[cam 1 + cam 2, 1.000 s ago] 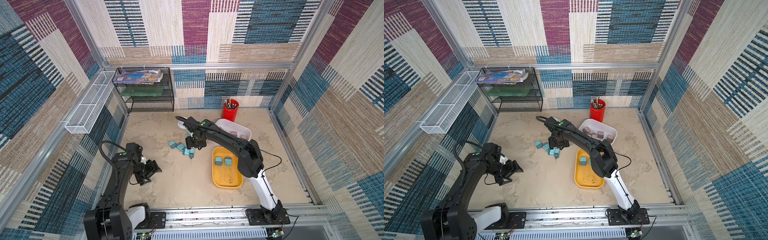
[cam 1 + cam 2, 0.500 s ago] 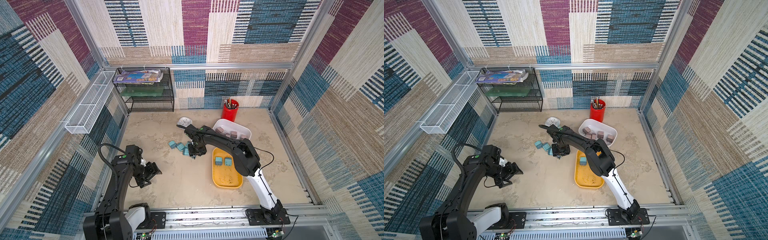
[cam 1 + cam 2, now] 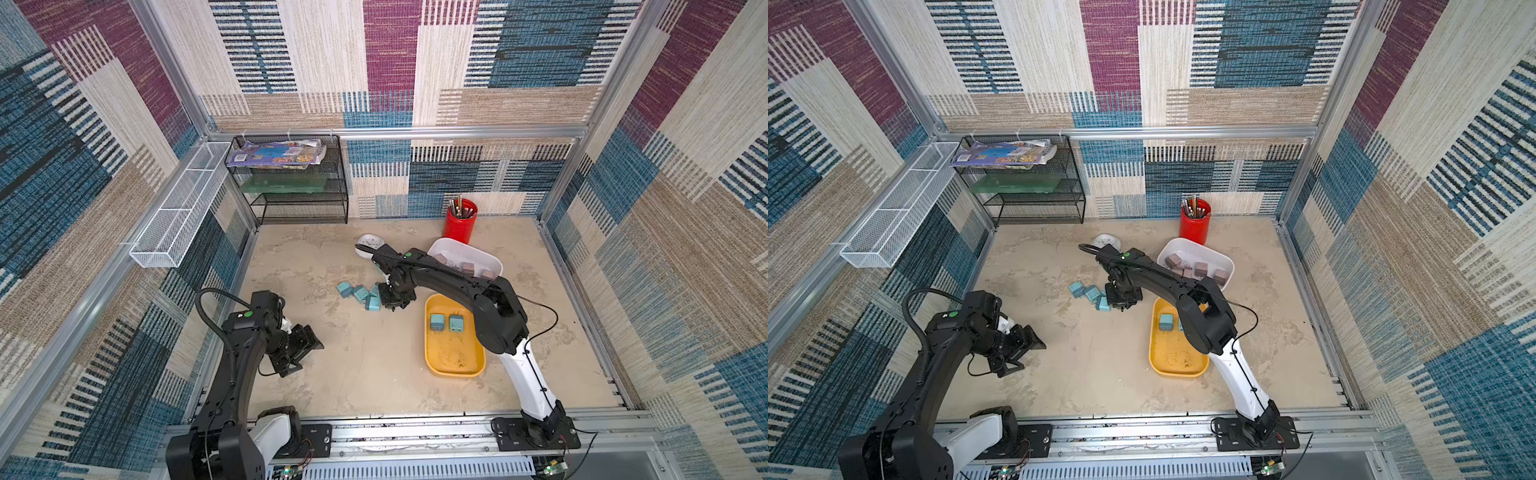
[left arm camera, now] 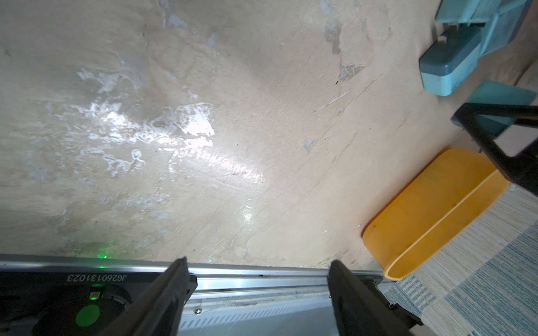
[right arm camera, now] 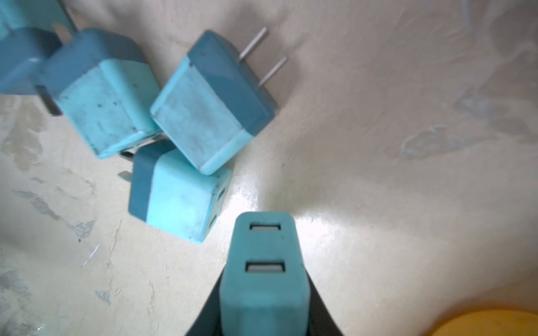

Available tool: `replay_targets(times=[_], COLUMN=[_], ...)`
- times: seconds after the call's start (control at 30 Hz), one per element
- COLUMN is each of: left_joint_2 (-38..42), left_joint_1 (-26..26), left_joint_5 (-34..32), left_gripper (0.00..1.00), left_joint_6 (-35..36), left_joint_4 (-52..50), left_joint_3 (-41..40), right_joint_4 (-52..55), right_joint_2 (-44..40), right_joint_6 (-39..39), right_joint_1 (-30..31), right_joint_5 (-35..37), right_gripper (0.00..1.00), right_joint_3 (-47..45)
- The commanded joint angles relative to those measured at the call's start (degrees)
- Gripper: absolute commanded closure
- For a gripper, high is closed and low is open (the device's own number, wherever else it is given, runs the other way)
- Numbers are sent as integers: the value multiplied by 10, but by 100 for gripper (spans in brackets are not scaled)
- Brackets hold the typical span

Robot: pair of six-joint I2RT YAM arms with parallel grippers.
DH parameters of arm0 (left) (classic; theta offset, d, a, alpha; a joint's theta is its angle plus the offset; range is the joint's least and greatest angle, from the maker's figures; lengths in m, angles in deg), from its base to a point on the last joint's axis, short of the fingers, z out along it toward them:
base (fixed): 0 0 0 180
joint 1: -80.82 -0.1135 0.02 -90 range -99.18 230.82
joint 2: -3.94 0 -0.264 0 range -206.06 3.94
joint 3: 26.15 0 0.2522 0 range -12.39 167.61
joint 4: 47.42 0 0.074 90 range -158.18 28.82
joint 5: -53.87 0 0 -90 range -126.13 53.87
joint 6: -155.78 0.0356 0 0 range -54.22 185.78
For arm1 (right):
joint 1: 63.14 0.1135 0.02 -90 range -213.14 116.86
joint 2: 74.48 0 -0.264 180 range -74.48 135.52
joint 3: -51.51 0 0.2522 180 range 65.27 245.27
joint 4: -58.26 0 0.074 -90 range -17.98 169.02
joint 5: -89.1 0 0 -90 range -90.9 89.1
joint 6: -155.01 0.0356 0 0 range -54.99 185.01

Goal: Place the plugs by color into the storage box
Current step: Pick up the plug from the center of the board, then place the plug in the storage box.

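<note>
Right gripper [image 3: 397,301], near the table's [image 3: 374,374] centre, is clamped on a held teal plug [image 5: 263,285]. The plug's two-slot face is turned toward the wrist camera, the slots lined up along the fingers [image 5: 320,317], and its prongs are out of sight.

At the gripper's 9 o'clock lies a cluster of loose teal plugs [image 3: 357,293], touching one another. One of them, the pronged plug [image 5: 209,107], lies on its side with both prongs level with the table.

The yellow tray [image 3: 455,361], at the gripper's 5 o'clock, holds two tray plugs [image 3: 446,323] side by side at its 12 o'clock end. The white tray [image 3: 1196,247], at 2 o'clock, holds several mauve plugs [image 3: 1201,269].

Left gripper [image 4: 257,279] hangs at the table's 8 o'clock with its jaws apart and nothing between them.

A second ago the right jaws stood wide over the cluster. They have since drawn in on the plug, and the arm has dropped lower. The left arm is unchanged.
</note>
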Motion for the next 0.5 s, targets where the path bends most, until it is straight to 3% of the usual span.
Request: replay_targets(times=[0.0, 0.27, 0.47], left_joint_2=[6, -1, -15], left_joint_1=[-1, -1, -1], left_joint_5=[2, 1, 1], left_gripper=[22, 22, 22], left_joint_6=[-11, -12, -8], left_joint_4=[-9, -8, -2], left_joint_3=[-1, 5, 12], right_joint_4=[24, 16, -30], right_joint_2=[-51, -243, -329], right_joint_6=[-12, 10, 51], right_joint_1=[-5, -38, -29], right_joint_5=[30, 41, 20], right_gripper=[76, 76, 76], right_joint_3=[-25, -218, -382])
